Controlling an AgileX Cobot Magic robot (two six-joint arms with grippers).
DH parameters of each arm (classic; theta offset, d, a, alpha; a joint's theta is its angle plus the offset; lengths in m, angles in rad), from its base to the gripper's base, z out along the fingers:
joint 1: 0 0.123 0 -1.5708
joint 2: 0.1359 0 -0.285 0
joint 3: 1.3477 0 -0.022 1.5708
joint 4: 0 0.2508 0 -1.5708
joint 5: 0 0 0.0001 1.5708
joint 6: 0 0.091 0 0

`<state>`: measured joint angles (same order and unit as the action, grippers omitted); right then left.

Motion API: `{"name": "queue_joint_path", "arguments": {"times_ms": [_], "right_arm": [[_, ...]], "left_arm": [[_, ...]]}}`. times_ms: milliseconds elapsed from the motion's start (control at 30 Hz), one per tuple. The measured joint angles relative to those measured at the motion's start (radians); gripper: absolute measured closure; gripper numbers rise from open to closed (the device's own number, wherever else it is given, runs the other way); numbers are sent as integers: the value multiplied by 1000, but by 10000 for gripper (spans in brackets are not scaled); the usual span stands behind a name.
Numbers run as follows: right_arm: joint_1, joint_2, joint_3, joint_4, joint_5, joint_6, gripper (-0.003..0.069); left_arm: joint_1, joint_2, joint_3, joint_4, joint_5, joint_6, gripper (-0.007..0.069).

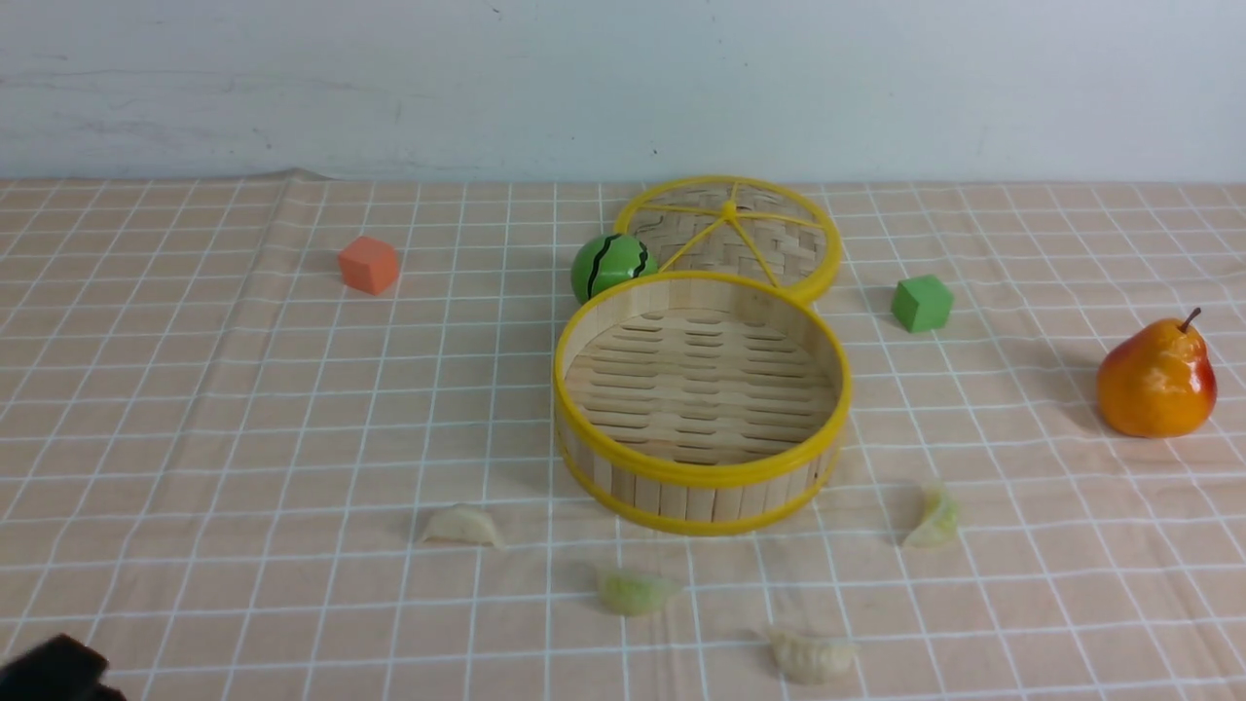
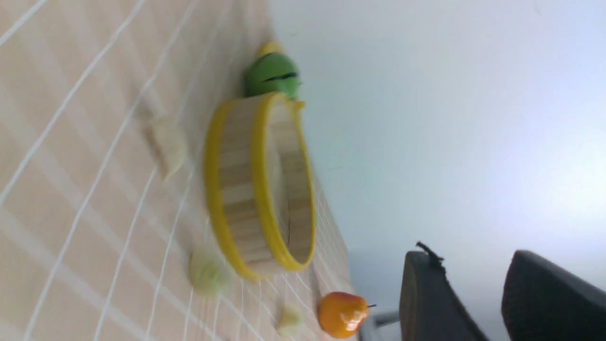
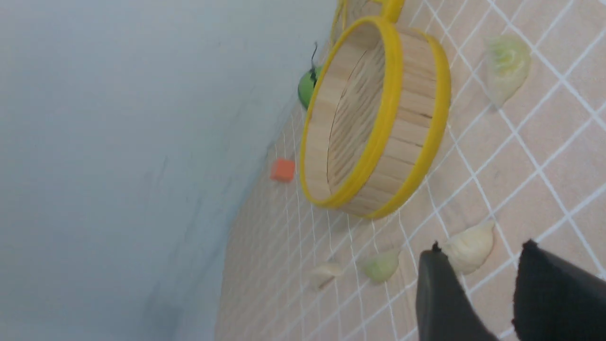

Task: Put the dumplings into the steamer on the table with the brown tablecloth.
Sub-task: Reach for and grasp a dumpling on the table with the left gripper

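Note:
The empty steamer (image 1: 681, 498) stands mid-table on the brown grid tablecloth (image 1: 243, 409). Four dumplings lie on the cloth in front of it: one at the left (image 1: 462, 526), one pale green (image 1: 635, 590), one nearest me (image 1: 810, 654), one at the right (image 1: 933, 518). My left gripper (image 2: 473, 265) is open and empty, held off the cloth; only a black corner of it (image 1: 54, 672) shows at the front view's bottom left. My right gripper (image 3: 482, 247) is open and empty, held well above the cloth. The steamer also shows in both wrist views (image 2: 236, 189) (image 3: 412, 123).
The flat woven lid (image 1: 730, 234) lies behind the steamer, with a green striped ball (image 1: 610, 265) beside it. An orange cube (image 1: 369, 264) sits far left, a green cube (image 1: 922, 303) right of the lid, and a pear (image 1: 1156, 380) at the far right.

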<state>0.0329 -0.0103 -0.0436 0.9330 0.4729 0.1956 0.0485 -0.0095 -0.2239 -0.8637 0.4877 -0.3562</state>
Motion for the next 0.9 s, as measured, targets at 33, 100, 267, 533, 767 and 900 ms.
{"name": "queue_joint_path", "arguments": {"times_ms": [33, 100, 267, 533, 767, 900], "right_arm": [[0, 1, -31, -1, 23, -66, 434], [0, 31, -97, -10, 68, -167, 482], [0, 237, -258, -104, 185, -343, 650], [6, 692, -611, -369, 507, -592, 679], [201, 927, -734, -473, 646, -599, 675], [301, 954, -775, -581, 696, -539, 675]], "left_arm": [[0, 6, -53, 16, 17, 110, 421], [0, 59, -150, 70, 70, 251, 489], [-1, 294, -331, 259, 222, 333, 638], [-107, 598, -501, 606, 446, 294, 638], [-290, 877, -589, 774, 615, 284, 638], [-395, 1010, -638, 811, 632, 253, 638]]}}
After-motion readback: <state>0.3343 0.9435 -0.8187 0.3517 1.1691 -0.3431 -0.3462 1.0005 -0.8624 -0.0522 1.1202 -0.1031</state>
